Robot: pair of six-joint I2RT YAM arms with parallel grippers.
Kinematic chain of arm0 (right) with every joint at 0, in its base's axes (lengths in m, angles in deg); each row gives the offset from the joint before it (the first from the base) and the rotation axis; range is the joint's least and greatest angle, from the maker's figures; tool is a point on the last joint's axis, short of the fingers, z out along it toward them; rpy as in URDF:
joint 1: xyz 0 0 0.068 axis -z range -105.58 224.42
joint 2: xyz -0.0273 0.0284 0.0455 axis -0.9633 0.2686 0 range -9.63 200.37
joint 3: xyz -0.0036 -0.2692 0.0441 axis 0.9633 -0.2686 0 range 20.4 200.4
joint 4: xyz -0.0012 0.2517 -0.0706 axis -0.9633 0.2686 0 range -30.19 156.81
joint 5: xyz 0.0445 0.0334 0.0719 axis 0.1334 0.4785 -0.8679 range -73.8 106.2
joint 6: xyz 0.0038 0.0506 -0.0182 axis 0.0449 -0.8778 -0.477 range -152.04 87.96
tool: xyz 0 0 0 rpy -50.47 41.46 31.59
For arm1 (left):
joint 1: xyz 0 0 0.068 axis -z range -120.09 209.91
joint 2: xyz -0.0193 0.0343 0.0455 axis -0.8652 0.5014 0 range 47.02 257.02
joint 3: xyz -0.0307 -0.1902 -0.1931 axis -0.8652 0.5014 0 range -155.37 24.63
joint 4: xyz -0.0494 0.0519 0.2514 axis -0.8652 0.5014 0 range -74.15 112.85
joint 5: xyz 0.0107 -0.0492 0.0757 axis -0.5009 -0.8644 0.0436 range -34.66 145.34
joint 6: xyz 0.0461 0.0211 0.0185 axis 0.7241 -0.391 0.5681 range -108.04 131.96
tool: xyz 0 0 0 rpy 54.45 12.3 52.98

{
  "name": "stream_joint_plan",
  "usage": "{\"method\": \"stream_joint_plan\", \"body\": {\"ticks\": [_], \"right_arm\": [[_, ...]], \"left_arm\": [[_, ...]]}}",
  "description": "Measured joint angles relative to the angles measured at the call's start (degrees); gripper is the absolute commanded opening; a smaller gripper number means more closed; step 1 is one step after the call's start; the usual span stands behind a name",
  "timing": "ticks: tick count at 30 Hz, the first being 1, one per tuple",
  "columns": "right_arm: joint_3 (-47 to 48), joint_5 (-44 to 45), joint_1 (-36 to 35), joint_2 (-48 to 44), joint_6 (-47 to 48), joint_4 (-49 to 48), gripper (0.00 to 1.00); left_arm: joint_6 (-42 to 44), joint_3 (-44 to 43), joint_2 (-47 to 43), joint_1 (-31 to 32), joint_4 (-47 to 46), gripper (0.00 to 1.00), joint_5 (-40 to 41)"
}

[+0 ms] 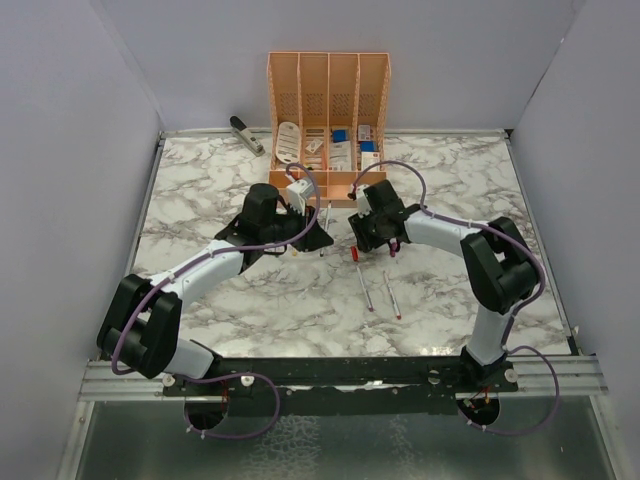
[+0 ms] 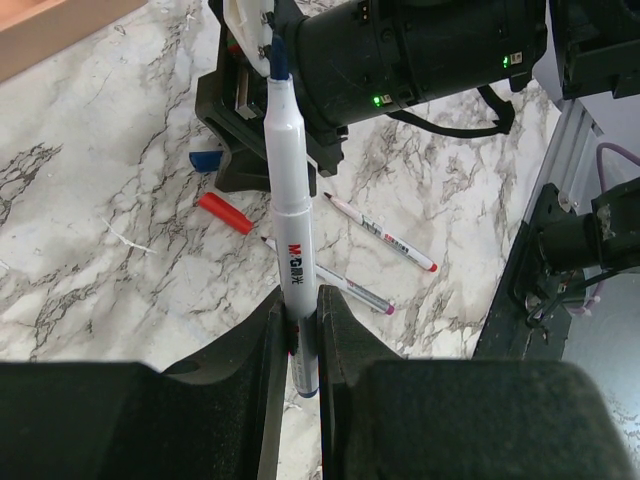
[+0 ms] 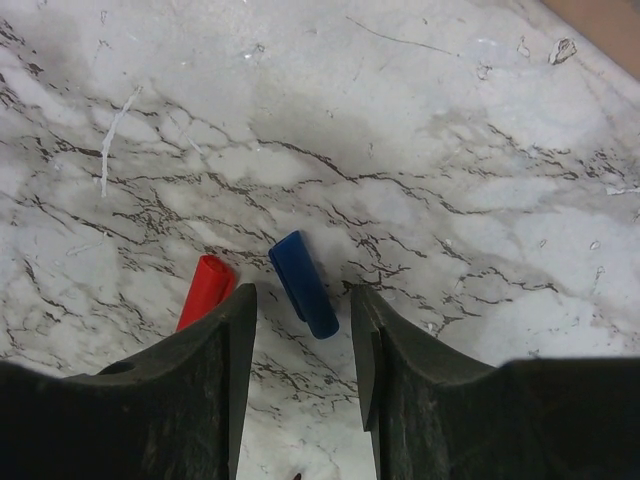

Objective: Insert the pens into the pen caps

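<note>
Left gripper (image 2: 300, 330) clamps blue-tipped pen (image 2: 288, 200). Right gripper (image 3: 300, 310) jaws apart, straddling blue cap (image 3: 303, 283) on marble table (image 3: 450, 150), not gripping. Red cap (image 3: 205, 290) just beside. I judge none capped yet; two loose pens (image 2: 380, 232) wait.

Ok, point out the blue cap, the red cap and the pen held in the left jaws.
blue cap (image 3: 303, 284): right wrist view, middle of its side.
red cap (image 3: 207, 288): right wrist view, middle of the part that shows.
pen (image 2: 287, 190): left wrist view, white barrel above the printed label.
</note>
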Motion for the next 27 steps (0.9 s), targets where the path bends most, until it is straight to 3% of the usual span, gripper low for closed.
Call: {"method": "stream_joint_plan", "body": {"ticks": [21,27], "right_arm": [[1.6,0.5,0.0,1.7,0.4,-0.9,0.34],[1.3,0.9,0.0,1.7,-0.3,-1.1,0.25]], "left_arm": [[-0.6,0.0,0.0,-1.6,-1.4,0.00,-1.2],[-0.7,0.0,0.0,-1.8,-2.1,0.00,-1.2]]}}
